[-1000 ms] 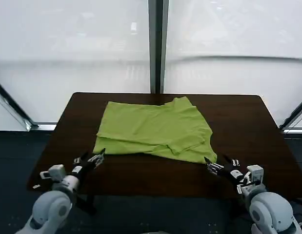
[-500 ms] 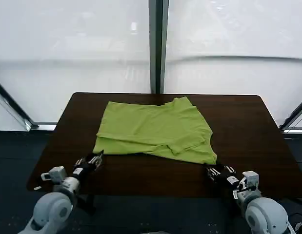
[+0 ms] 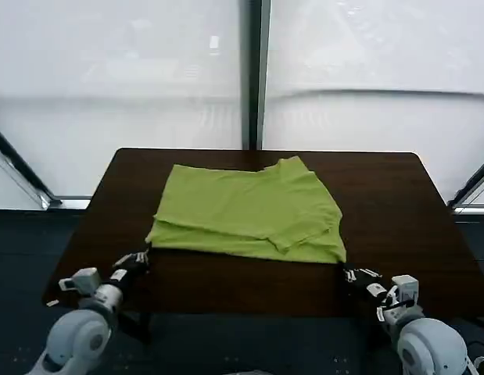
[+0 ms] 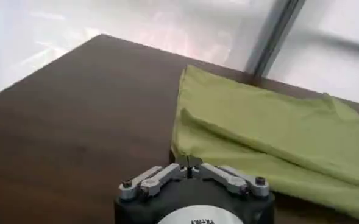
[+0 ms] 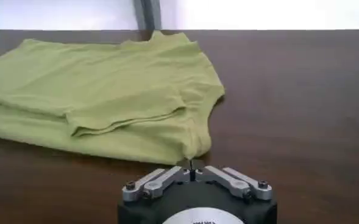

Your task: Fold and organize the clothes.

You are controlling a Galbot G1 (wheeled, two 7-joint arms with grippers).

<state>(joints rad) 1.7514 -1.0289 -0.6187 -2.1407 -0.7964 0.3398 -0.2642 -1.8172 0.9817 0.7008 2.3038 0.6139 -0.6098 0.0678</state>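
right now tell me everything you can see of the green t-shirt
The T-shirt is lime-green, plain, of thin soft-looking fabric. It lies flat, folded over itself in layers, on the dark brown table, toward the far middle. A layered fold edge runs along its near side and a short sleeve is tucked in at its right. The left pincer and right pincer sit by its near corners, both shut, holding the fabric.
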